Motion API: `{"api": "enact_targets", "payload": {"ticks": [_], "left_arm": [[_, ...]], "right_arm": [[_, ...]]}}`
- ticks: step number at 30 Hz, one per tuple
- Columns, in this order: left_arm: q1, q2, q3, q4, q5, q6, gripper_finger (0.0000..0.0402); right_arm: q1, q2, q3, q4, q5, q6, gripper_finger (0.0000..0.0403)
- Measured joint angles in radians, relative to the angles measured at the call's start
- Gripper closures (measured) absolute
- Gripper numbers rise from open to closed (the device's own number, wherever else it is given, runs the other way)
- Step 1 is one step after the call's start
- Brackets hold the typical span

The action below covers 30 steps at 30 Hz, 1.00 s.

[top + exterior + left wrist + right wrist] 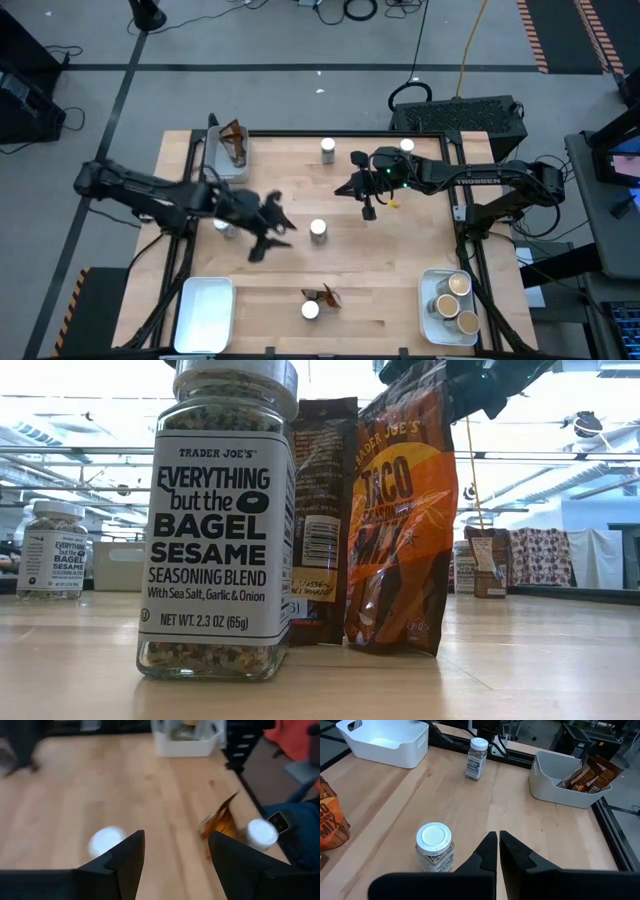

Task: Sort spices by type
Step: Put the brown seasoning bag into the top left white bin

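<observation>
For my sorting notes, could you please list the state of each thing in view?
Left gripper: open, empty, above the table.
Right gripper: shut, empty.
Sachet tray: holds sachets.
Jar tray: holds tan-lidded jars.
Third tray: empty.
Middle white-lidded jar: upright, unsorted.
Front sachet: loose on table.

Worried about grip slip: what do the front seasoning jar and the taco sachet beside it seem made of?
The seasoning jar looks like clear glass or hard plastic: contents show through, paper label. The taco sachet looks like glossy, crinkled foil or plastic film, catching highlights.
</observation>
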Motion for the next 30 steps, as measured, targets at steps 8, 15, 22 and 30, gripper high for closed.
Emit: {"api": "enact_targets", "payload": {"ticks": [8,15,22,30], "left_arm": [[-0.149,0.261,0.076,0.116,-0.025,-0.033,0.0181],[-0.229,0.415,0.321,-0.111,-0.048,-0.053,0.0181],[-0.263,0.489,0.381,-0.147,-0.112,-0.087,0.0181],[-0.263,0.565,0.381,-0.155,-0.115,-0.132,0.0181]], "right_arm": [[0.0,0.0,0.0,-0.001,0.0,0.0,0.0403],[0.0,0.0,0.0,-0.001,0.0,0.002,0.0403],[0.0,0.0,0.0,-0.001,0.0,0.03,0.0403],[0.0,0.0,0.0,-0.004,0.0,0.08,0.0403]]}}
